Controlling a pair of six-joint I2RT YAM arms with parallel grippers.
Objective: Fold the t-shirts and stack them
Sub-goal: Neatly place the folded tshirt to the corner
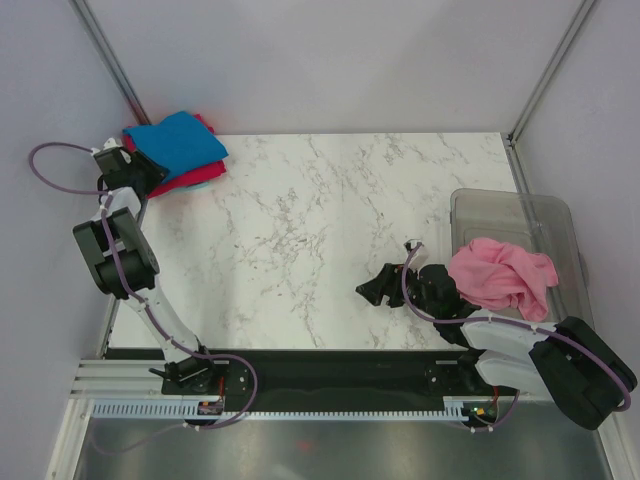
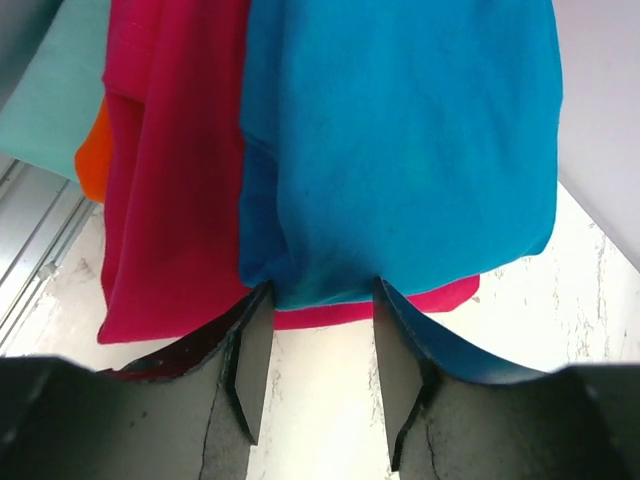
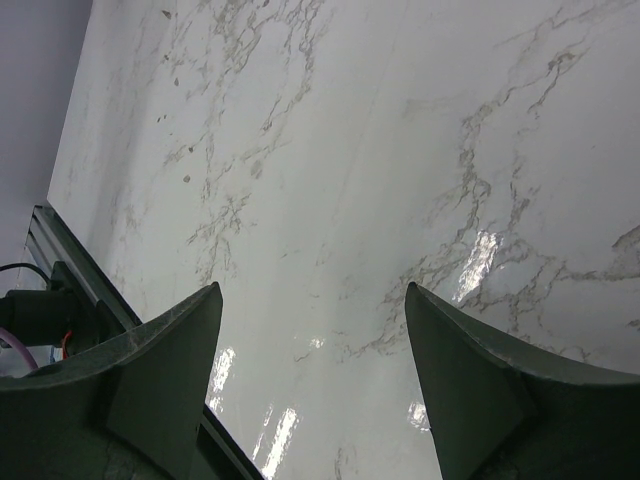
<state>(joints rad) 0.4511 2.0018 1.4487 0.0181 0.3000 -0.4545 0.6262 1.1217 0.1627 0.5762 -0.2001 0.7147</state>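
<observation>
A folded stack of t-shirts lies at the table's far left corner: bright blue point(image 1: 178, 143) on top, crimson red point(image 1: 186, 181) under it, a pale teal edge point(image 1: 207, 183) below. My left gripper point(image 1: 140, 168) is closing at the stack's near left edge. In the left wrist view its fingertips reach the hem of the blue shirt point(image 2: 400, 150), with the red shirt point(image 2: 170, 200) and the teal one point(image 2: 55, 100) beside; the gripper point(image 2: 315, 300) holds nothing. The pink shirt point(image 1: 503, 275) lies crumpled in the tub. My right gripper point(image 1: 378, 290) is open and empty over bare marble point(image 3: 312, 300).
The clear plastic tub point(image 1: 545, 212) stands at the right edge of the table. A small orange patch point(image 2: 90, 162) shows between the teal and red cloth. Metal frame posts point(image 1: 110, 60) rise at the back corners. The arm bases sit on a black rail point(image 1: 330, 372) at the near edge.
</observation>
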